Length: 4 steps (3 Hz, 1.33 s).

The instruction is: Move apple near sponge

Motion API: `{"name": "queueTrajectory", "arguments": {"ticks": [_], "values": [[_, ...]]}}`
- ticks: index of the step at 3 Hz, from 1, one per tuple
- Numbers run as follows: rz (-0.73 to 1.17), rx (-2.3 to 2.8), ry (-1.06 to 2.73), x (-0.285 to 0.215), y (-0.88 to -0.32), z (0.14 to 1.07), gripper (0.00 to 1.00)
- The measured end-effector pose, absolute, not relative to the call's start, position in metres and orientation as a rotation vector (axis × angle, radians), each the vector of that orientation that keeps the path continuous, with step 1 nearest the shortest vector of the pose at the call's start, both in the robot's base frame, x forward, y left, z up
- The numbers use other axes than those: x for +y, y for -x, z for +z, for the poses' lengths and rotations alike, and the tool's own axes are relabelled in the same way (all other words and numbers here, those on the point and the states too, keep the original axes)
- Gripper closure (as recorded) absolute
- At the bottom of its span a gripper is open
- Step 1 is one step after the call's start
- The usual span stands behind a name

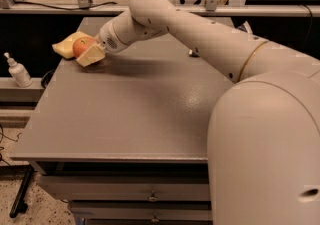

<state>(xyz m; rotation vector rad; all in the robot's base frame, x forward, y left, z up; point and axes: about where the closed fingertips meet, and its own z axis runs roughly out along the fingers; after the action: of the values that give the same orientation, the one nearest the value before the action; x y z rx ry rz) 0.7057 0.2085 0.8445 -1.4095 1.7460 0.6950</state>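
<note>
At the worktop's (140,114) far left corner, we see the gripper (86,51) clamped around the apple (81,46), which touches the sponge (63,48) on its left.

The white arm (200,34) bears a gold ring (250,59) and dark screw holes (231,74), its cream-padded gripper (86,51) far-left on the table (125,119).

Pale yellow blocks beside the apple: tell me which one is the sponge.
The sponge is the farther one, behind the apple; the nearer block is part of the hand.
</note>
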Motion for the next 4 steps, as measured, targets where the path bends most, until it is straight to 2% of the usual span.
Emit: {"name": "queueTrajectory", "arguments": {"ticks": [1,4], "values": [[0.695,1.746,1.409,0.208,-0.706,0.845,0.82],[0.639,1.724,1.437,0.197,-0.715,0.871,0.13]]}}
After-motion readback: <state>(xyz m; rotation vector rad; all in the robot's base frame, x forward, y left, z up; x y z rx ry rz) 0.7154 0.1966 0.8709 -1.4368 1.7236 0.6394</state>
